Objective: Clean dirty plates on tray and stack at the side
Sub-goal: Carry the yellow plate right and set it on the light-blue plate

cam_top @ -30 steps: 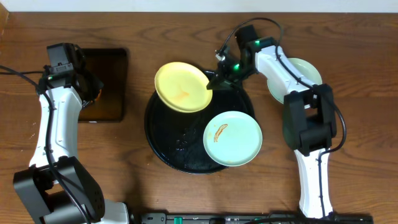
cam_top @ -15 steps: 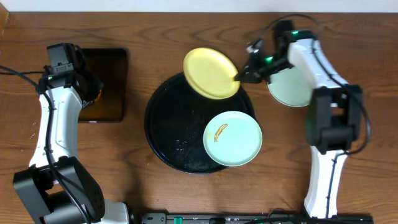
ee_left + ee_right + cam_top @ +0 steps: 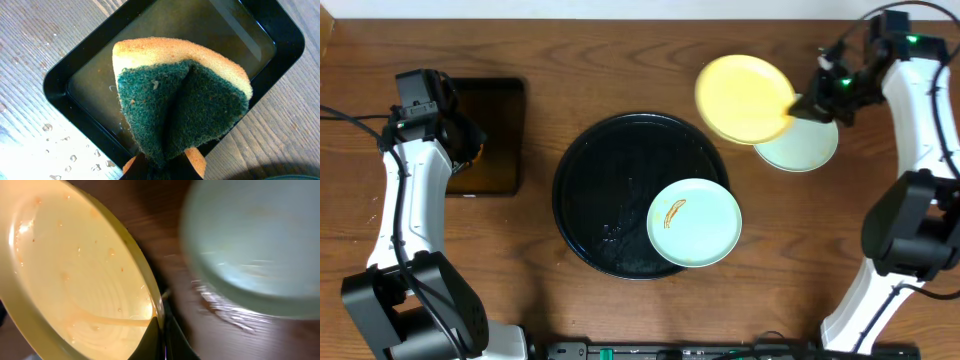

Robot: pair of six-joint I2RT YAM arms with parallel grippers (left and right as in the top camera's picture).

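The pale yellow plate (image 3: 745, 98) hangs tilted in the air, and my right gripper (image 3: 802, 108) is shut on its right rim. In the right wrist view the thin black fingers (image 3: 162, 327) pinch the wet yellow plate (image 3: 75, 270). It overlaps a pale blue-white plate (image 3: 808, 150) lying on the table to the right of the tray, seen blurred as the pale plate (image 3: 250, 245). A second pale plate (image 3: 694, 222) with an orange smear lies on the round black tray (image 3: 590, 190). My left gripper (image 3: 162, 167) is shut on a green-and-yellow sponge (image 3: 185, 95).
A small rectangular black tray (image 3: 65, 85) holding brownish water sits under the sponge, at the left of the table (image 3: 492, 135). Water drops lie on the wood beside it. The left arm (image 3: 405, 200) runs along the table's left side.
My right gripper has carried the yellow plate from above the tray's rear edge rightward, to over the pale plate beside the tray. The left arm and sponge have stayed put.
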